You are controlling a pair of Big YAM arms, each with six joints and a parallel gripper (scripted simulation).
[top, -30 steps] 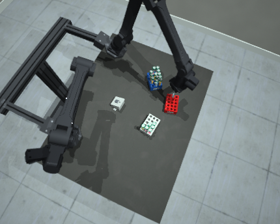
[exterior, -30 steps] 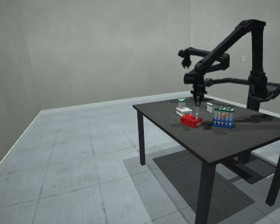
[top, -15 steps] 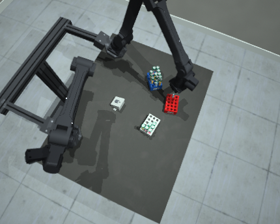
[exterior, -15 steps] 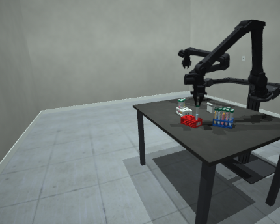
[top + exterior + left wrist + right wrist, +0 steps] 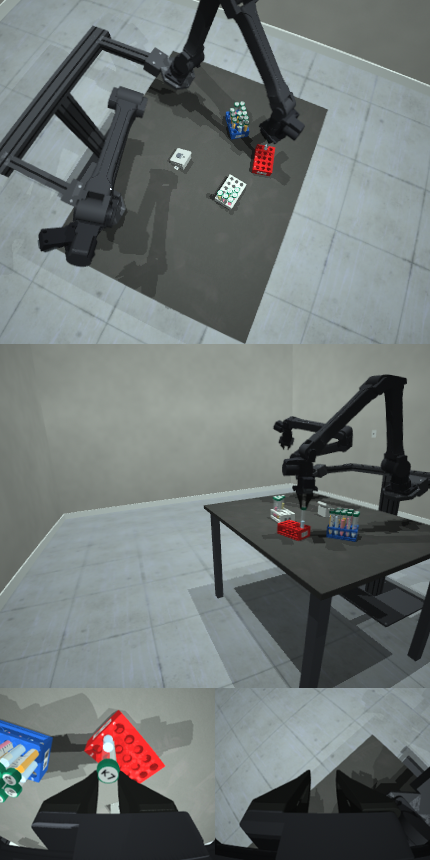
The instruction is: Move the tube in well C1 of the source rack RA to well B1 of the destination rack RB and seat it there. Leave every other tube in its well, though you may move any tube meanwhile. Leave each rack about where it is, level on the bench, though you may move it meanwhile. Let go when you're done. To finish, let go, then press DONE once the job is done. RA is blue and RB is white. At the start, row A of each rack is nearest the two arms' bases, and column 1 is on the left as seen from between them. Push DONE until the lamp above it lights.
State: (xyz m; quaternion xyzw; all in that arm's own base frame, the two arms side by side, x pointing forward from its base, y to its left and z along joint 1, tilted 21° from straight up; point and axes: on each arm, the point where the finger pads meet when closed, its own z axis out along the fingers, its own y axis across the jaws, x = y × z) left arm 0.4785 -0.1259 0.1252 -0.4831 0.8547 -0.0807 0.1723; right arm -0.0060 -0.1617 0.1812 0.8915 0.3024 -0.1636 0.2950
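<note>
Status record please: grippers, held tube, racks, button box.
left gripper: shut on green-capped tube K7
tube K7: upright, lower end at red rack; insertion depth unclear
right gripper: partly open, nothing held, away from racks
blue rack RA: holds several tubes
white rack RB: partly filled
white button box: untouched; lamp state unclear
</note>
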